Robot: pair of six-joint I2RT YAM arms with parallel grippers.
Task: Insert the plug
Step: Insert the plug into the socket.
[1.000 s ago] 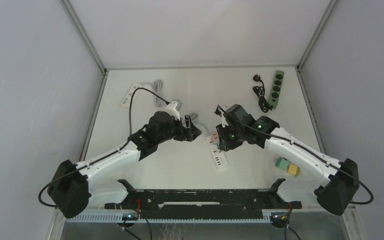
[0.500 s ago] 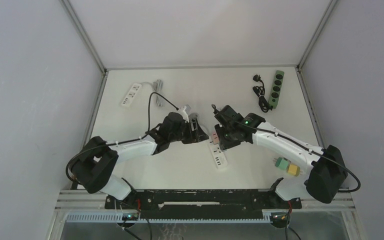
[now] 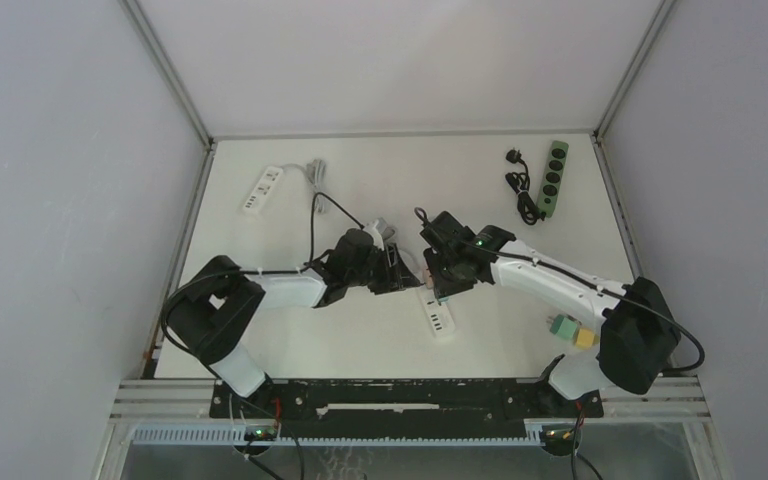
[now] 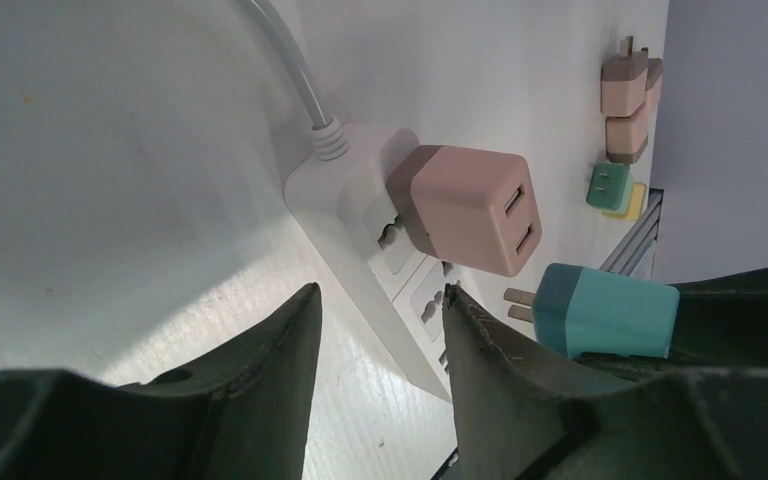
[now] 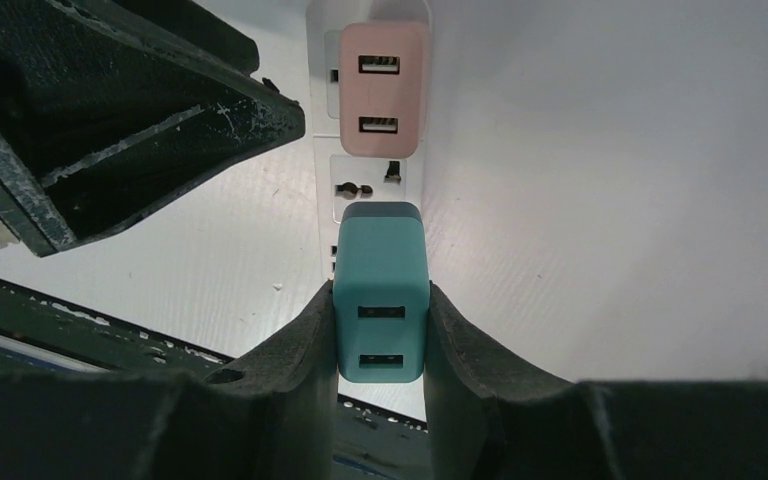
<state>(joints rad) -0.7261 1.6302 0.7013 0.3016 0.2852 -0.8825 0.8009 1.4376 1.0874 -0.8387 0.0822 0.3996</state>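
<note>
Below, white table (image 3: 345,335), grey walls (image 3: 60,150), teal plug (image 5: 380,290)

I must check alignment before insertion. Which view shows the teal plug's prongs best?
The left wrist view: the teal plug is side-on, both prongs bare, near the white power strip. The right wrist view shows only its USB face, gripped by the right tool. The top view shows it too small.

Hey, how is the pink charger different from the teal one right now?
The pink USB charger is seated in the white power strip; the teal USB charger is not yet in, its prongs bare in the left wrist view. No gripper holds the pink one; the teal one is clamped in the right gripper. Both are cube-shaped, with two USB ports.
</note>
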